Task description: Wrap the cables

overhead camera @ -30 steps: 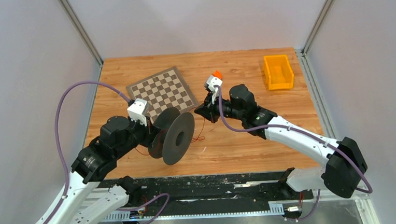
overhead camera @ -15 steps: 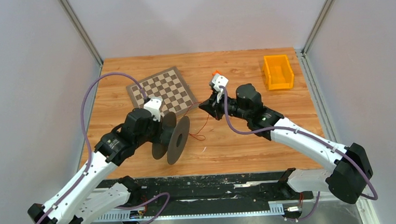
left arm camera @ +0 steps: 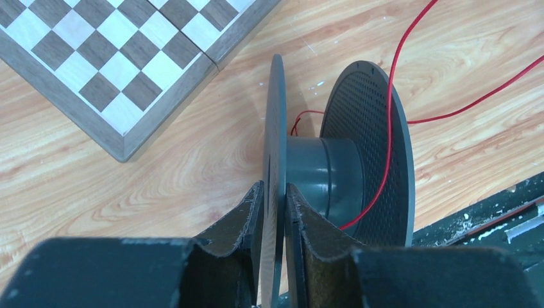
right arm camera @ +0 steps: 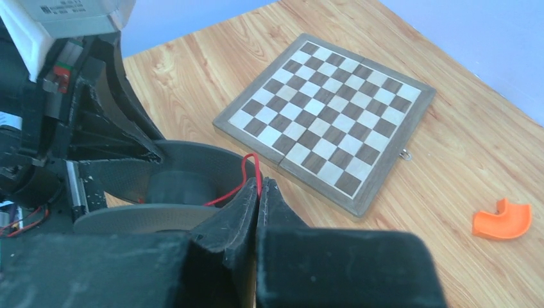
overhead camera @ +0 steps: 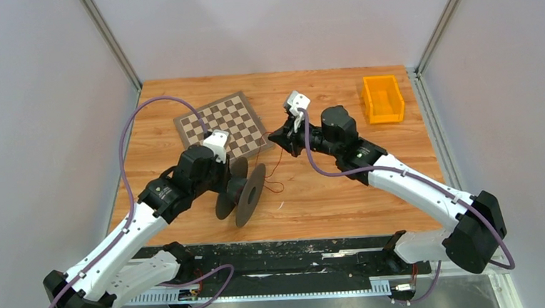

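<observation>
Right pincer [right arm camera: 258,189] clamps shut on the cables [left arm camera: 389,128], which slant near-left to the spool [left arm camera: 359,147].

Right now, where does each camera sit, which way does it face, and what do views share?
Top: above and behind the bases, looking down on the table; left arm and right arm show.
Left wrist: behind the left pincer, facing the spool it straddles.
Right wrist: behind the right pincer, shut on the wire, facing the chessboard.
Shared: all show spool and chessboard.
</observation>
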